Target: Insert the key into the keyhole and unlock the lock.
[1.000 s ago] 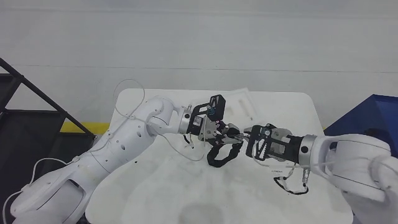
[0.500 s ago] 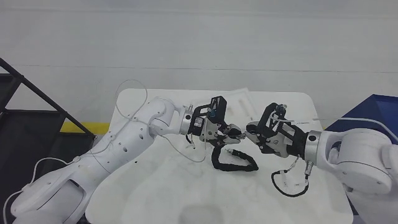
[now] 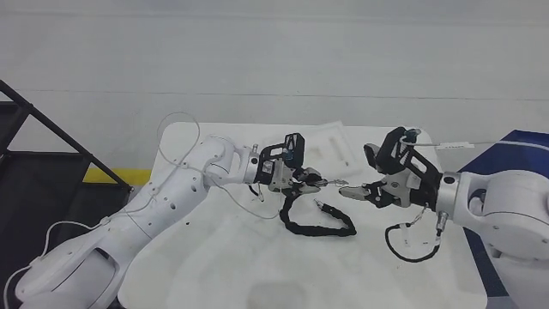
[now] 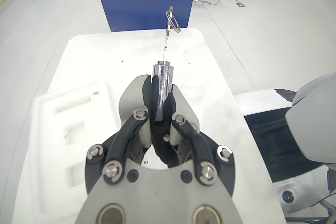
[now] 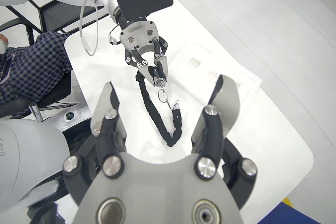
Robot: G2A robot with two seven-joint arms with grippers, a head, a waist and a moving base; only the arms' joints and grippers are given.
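Left gripper (image 4: 159, 83) clamped tight on lock (image 4: 163, 72) above table (image 3: 214, 257), key (image 4: 166, 38) seated in its end, cable (image 3: 316, 224) trailing onto table; right gripper (image 5: 166, 82) wide open, empty, well apart.

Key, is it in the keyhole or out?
In: the key stands in the end of the lock cylinder, which the left gripper holds.

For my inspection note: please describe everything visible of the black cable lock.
The black fabric-sleeved cable lock has a shiny chrome cylinder, clamped in the shut left tool. A thin metal key with a ring stands in its end. The cable droops in a loop onto the white table; its metal pin end is free, outside the cylinder.
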